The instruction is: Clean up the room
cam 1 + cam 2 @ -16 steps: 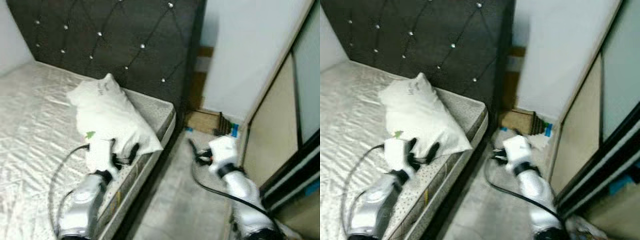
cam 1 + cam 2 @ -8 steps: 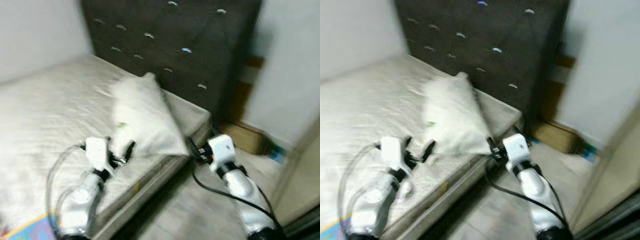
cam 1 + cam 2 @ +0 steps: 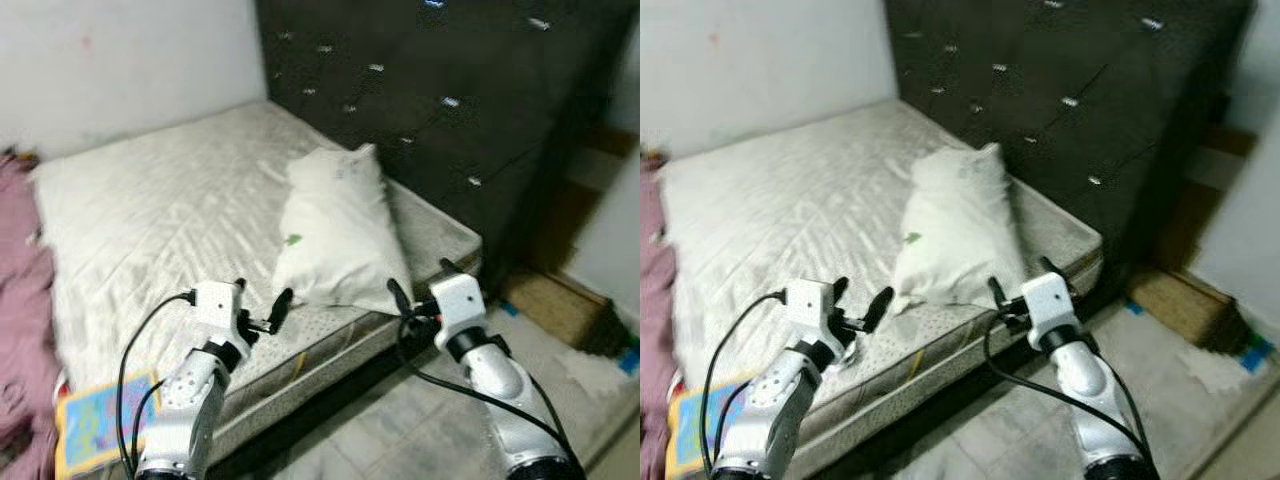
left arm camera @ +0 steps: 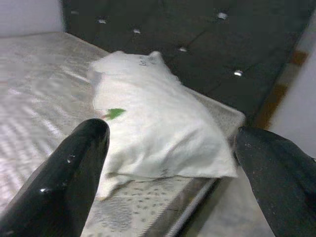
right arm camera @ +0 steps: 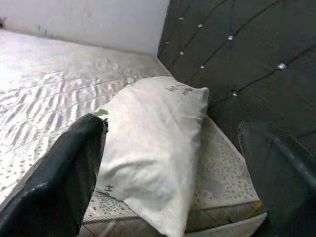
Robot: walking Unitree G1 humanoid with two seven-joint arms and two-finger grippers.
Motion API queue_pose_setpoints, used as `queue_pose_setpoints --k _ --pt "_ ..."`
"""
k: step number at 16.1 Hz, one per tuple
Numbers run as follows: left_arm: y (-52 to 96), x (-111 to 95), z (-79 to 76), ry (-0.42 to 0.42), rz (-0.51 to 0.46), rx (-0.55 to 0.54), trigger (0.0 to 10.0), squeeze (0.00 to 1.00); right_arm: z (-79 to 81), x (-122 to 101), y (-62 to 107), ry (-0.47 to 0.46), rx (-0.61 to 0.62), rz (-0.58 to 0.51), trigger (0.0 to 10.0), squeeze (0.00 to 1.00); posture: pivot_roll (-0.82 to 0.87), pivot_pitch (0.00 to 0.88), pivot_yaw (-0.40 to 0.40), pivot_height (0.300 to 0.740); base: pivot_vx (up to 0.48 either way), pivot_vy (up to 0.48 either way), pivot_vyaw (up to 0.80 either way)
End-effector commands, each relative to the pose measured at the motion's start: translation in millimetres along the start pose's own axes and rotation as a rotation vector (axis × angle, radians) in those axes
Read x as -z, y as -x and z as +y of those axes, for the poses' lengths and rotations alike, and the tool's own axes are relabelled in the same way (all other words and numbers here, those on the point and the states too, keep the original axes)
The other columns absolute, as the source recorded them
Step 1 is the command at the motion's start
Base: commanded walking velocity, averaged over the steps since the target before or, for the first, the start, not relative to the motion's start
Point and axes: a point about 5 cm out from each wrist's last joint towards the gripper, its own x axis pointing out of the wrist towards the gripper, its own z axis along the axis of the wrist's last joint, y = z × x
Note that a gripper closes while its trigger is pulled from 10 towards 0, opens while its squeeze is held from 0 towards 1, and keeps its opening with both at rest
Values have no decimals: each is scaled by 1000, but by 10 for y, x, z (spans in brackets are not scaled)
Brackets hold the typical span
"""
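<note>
A white pillow with a small green mark lies on the bare mattress, close to the dark tufted headboard and the bed's near corner. My left gripper hovers open over the mattress edge, just short of the pillow's lower end. Near the pillow's corner, at the bed's side, my right gripper is open too. Both wrist views look along spread fingers at the pillow, with nothing held.
A pink cloth is heaped along the far left of the bed. A colourful flat book lies at the bed's near left corner. A cardboard box and scraps sit on the tiled floor to the right.
The camera has swung left, bringing in more of the mattress, the pink cloth and the book. The pillow lies as before. Both grippers stay open.
</note>
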Motion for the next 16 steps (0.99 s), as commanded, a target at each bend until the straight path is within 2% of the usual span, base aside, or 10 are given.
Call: queue_pose_setpoints --k 1,9,14,16 --pt "30 -43 124 -36 -11 -51 10000 0 77 -54 -59 -10 -20 -24 10000 0 -13 0 2 740 0 0 800" --pt "37 -20 147 -22 -18 -31 10000 0 98 -87 -118 -31 -32 -46 10000 0 -2 0 -7 740 0 0 716" --pt "32 -23 97 -5 -29 -3 10000 0 82 -90 -119 -44 -23 -52 10000 0 -2 0 -7 740 0 0 0" --pt "37 -13 88 -2 -28 5 10000 0 84 -80 -104 -42 -23 -50 10000 0 -8 0 -4 740 257 0 0"
